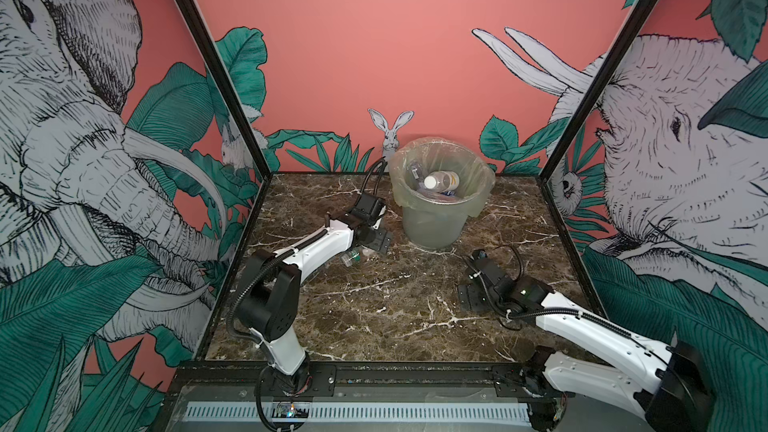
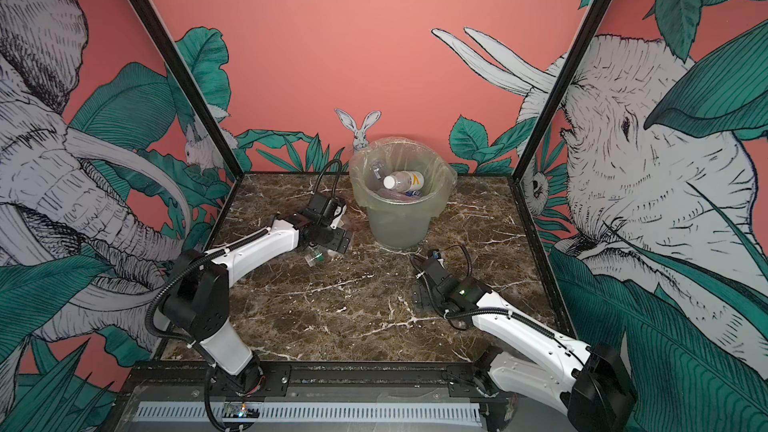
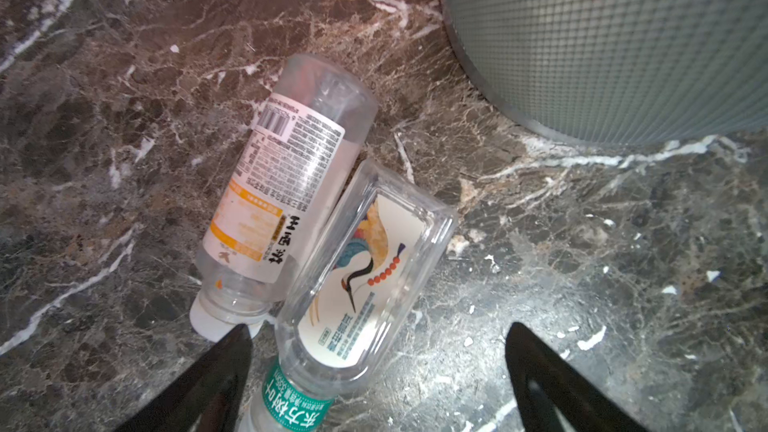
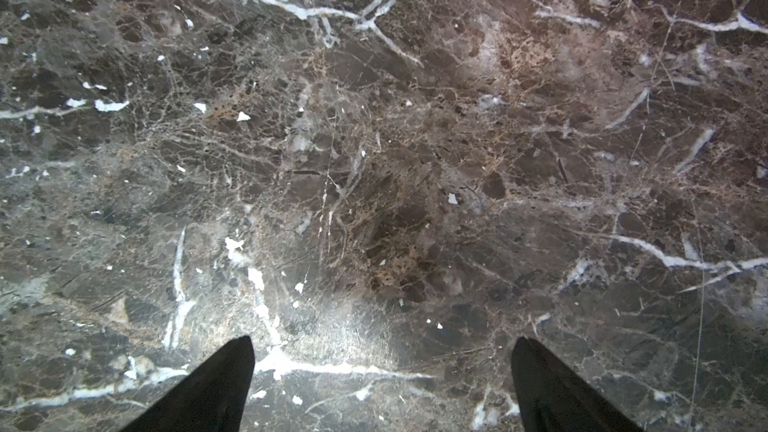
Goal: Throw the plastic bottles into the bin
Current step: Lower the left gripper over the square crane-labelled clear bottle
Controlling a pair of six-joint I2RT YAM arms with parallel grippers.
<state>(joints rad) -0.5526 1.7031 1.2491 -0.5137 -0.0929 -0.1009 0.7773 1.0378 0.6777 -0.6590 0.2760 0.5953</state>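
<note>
Marble surface [image 1: 374, 305] showing dark, white-veined. Near right: right gripper [image 4: 380, 340] hanging over bare surface, jaws standing wide, holding nothing. Farther left: left gripper [image 3: 380, 326] spreading wide around crane-label bottle [image 3: 365, 268], not pinching it; orange-label bottle [image 3: 286, 184] lying touching alongside. Far centre: bin [image 1: 436, 222] standing upright, white-capped bottle [image 1: 442, 179] resting inside among others.
</note>
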